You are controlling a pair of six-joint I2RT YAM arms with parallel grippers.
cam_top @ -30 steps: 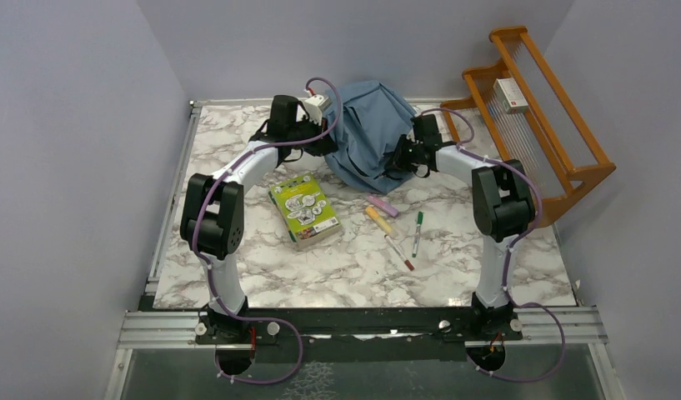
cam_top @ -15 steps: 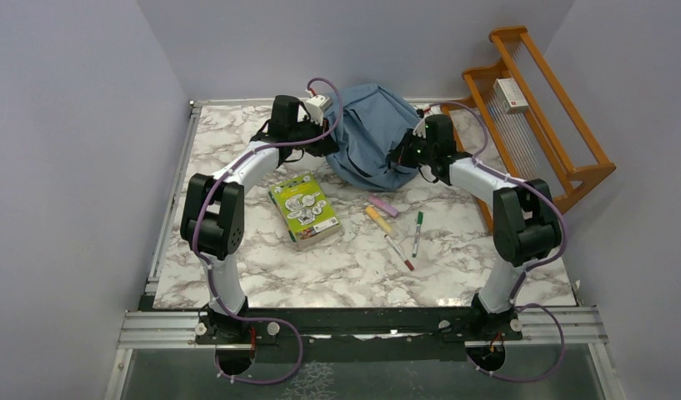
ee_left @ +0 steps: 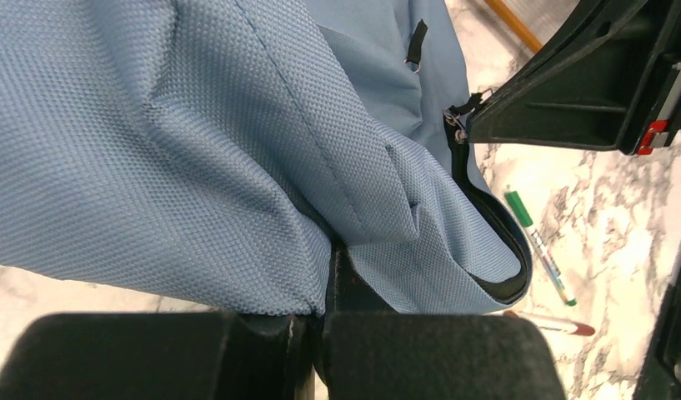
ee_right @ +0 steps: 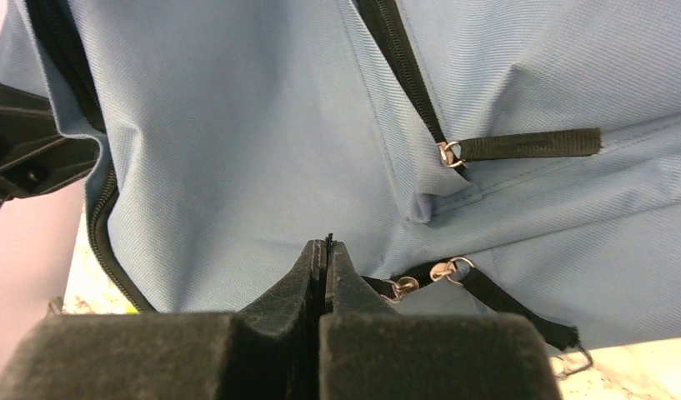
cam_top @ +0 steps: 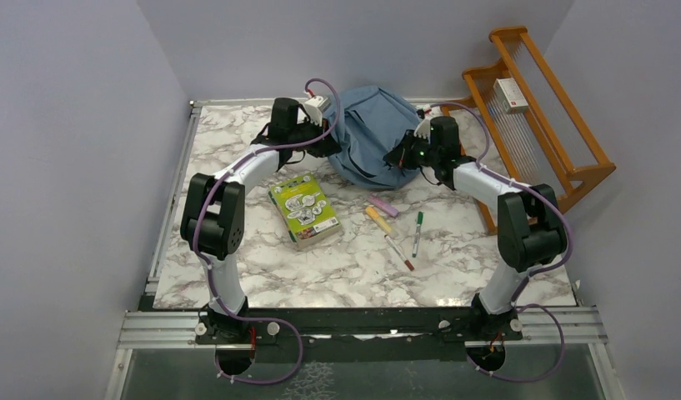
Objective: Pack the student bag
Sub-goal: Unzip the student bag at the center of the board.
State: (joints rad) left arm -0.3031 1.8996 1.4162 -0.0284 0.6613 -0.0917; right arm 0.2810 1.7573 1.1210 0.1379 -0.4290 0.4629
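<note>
The student bag, slate-blue with dark zippers, lies slumped at the back middle of the table. My left gripper is at its left side, shut on a fold of the blue fabric; the pinch point sits at the jaws' edge. At the bag's right front, my right gripper is shut, and a thin dark zipper tab sticks out between its tips. Two more zipper pulls hang on the bag's front. A partly open zipper seam shows in the left wrist view.
A green book lies in front of the bag. Beside it lie a purple marker, an orange marker, a red pen and a green pen. A wooden rack holding a white box stands at the right.
My right gripper has closed on the zipper tab, and the right gripper has risen at the bag's front. The left arm has held still.
</note>
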